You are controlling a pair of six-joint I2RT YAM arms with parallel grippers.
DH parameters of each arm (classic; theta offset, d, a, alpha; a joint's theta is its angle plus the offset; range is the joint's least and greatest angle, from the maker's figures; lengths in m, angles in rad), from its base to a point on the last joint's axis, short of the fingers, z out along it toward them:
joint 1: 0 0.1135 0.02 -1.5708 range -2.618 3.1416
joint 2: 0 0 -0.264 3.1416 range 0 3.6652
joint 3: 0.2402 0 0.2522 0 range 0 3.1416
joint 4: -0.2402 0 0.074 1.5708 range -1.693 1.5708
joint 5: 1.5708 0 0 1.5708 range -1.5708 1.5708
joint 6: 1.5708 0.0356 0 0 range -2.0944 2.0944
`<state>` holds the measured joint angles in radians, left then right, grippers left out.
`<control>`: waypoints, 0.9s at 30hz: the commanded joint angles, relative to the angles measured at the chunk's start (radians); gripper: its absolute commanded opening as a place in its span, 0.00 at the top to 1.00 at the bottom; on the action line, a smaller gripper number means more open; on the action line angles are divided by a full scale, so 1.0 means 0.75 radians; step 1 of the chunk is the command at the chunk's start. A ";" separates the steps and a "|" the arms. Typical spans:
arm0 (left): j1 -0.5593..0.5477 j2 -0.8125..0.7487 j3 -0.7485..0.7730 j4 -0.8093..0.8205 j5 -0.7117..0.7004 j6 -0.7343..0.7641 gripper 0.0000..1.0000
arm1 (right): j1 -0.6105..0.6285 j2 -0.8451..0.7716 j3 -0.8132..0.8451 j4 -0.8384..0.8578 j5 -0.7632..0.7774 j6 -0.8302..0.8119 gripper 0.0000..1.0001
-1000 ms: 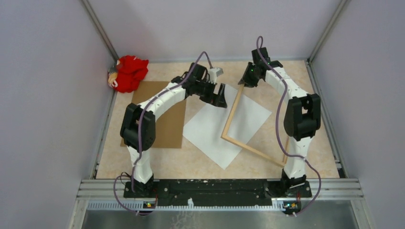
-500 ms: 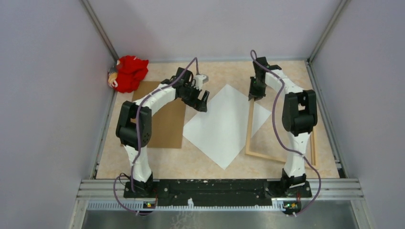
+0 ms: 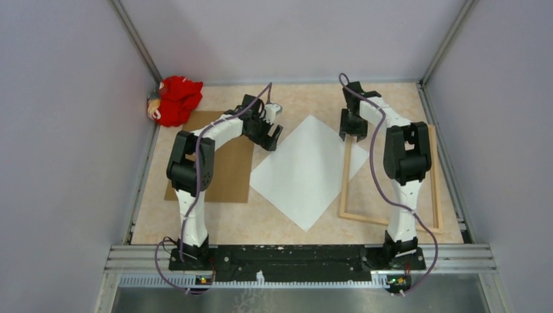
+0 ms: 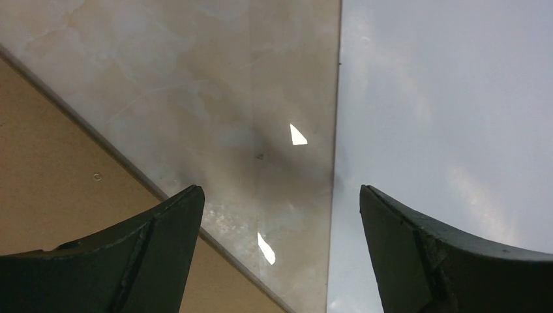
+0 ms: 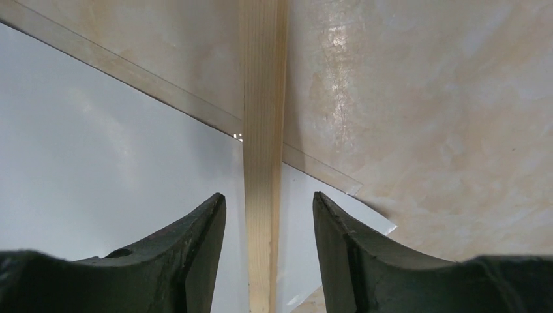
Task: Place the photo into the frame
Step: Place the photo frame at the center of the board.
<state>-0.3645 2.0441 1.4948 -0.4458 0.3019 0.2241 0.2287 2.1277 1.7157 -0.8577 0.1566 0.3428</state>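
Observation:
The photo (image 3: 305, 171) lies white back up in the middle of the table, turned like a diamond. The light wood frame (image 3: 343, 182) lies flat at the right, its left bar crossing the photo's right corner. My right gripper (image 3: 353, 130) hangs over the far end of that bar. In the right wrist view the bar (image 5: 262, 98) runs between the right gripper's (image 5: 269, 194) open jaws with a gap on each side, over the photo (image 5: 98, 163). My left gripper (image 3: 270, 135) is open at the photo's far-left edge (image 4: 443, 98), and nothing sits between the left gripper's (image 4: 279, 188) jaws.
A brown backing board (image 3: 222, 169) lies at the left, under the left arm. A red cloth bundle (image 3: 176, 99) sits in the far-left corner. A clear pane's edge (image 5: 163, 91) shows on the tabletop beside the photo. Walls close in on three sides.
The frame has swung from tilted over the photo to flat at the right. The right jaws have opened off its bar. The left gripper has drawn back leftward off the photo.

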 commanded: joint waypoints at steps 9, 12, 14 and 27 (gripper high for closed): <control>0.247 0.042 -0.027 0.130 -0.113 0.027 0.09 | 0.198 -0.110 0.055 0.044 0.174 0.099 0.44; 0.290 0.040 -0.062 0.133 -0.129 0.042 0.09 | 0.250 -0.064 0.162 0.024 0.142 0.108 0.44; 0.314 0.025 -0.101 0.128 -0.116 0.048 0.09 | 0.271 -0.026 0.236 -0.007 0.107 0.117 0.44; 0.301 -0.081 -0.043 0.078 0.176 -0.047 0.07 | 0.320 -0.447 -0.414 0.162 -0.073 0.481 0.30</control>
<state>-0.1322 2.0113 1.3911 -0.3298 0.3363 0.2379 0.4507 1.9694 1.5791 -0.7887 0.1547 0.5789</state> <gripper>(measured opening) 0.922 0.677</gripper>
